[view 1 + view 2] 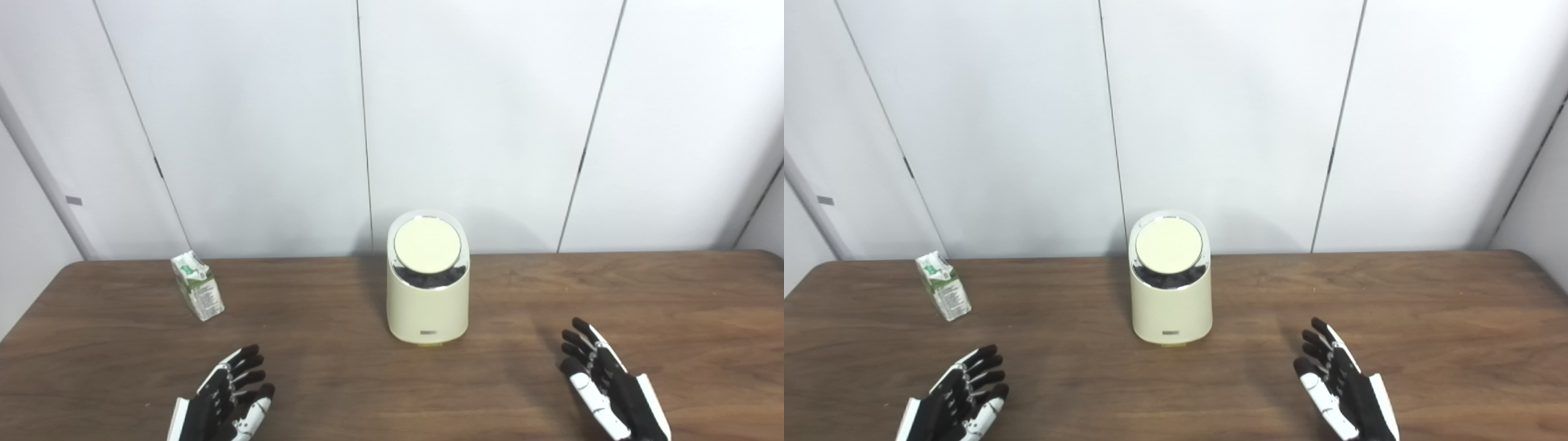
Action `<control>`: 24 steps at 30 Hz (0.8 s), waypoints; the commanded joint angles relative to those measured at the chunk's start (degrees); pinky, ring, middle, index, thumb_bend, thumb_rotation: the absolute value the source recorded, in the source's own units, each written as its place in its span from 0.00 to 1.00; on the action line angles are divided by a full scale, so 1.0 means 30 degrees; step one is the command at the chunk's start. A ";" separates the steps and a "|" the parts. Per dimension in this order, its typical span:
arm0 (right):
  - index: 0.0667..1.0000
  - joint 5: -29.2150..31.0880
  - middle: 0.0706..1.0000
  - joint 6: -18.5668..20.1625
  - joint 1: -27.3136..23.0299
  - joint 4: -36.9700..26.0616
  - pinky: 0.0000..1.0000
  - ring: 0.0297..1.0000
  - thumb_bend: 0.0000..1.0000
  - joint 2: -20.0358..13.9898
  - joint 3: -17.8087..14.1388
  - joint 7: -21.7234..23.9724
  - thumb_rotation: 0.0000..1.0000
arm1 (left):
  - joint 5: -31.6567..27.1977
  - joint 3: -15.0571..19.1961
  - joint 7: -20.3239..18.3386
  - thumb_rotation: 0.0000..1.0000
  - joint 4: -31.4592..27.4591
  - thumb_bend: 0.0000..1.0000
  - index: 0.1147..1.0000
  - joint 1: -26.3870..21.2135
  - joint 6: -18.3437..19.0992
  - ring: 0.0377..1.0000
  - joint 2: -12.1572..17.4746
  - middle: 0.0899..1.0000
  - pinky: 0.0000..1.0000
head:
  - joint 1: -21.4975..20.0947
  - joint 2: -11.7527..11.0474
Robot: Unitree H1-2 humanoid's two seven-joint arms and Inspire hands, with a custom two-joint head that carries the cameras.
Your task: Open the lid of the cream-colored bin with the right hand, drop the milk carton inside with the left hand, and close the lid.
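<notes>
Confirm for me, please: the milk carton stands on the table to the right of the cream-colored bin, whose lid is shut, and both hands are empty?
Not quite: the left eye view shows the milk carton left of the cream-colored bin. The lid is shut; the left hand and right hand are empty.

The table (612,294) is dark brown wood grain with a rounded far edge, spanning the full width of the view. Directly behind the table stands a white panelled wall (478,122), divided by thin dark vertical seams. Left of the table's far corner, a grey slanted strip (43,165) carries a small grey tab (73,200).
</notes>
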 commanded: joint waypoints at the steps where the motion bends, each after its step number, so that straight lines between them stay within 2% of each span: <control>1: 0.89 0.0238 0.86 -0.0186 0.0009 -0.0176 0.76 0.85 0.46 0.0023 0.0041 0.0089 0.66 | 0.0161 -0.0135 -0.0070 0.20 0.0456 0.42 0.81 0.0116 0.0207 0.75 0.0107 0.78 0.69 | 0.0010 0.0013; 6: 0.88 0.0150 0.85 -0.0147 -0.0012 -0.0160 0.77 0.85 0.45 -0.0003 0.0072 0.0051 0.65 | 0.0036 -0.0120 -0.0095 0.15 0.0449 0.41 0.81 0.0121 0.0237 0.75 0.0065 0.78 0.70 | 0.0057 -0.0014; 17: 0.89 0.0327 0.86 -0.0246 0.0034 -0.0190 0.77 0.86 0.47 -0.0060 0.0054 0.0165 0.66 | 0.0124 -0.0145 -0.0089 0.18 0.0357 0.41 0.81 0.0197 0.0271 0.75 0.0091 0.78 0.70 | 0.0065 -0.0011; 24: 0.89 0.0243 0.87 -0.0427 0.0227 -0.0353 0.77 0.86 0.46 -0.0253 0.0107 0.0285 0.66 | 0.0632 -0.0388 0.0043 0.21 0.0430 0.42 0.81 0.0457 -0.0090 0.75 0.0013 0.79 0.69 | 0.0391 -0.0555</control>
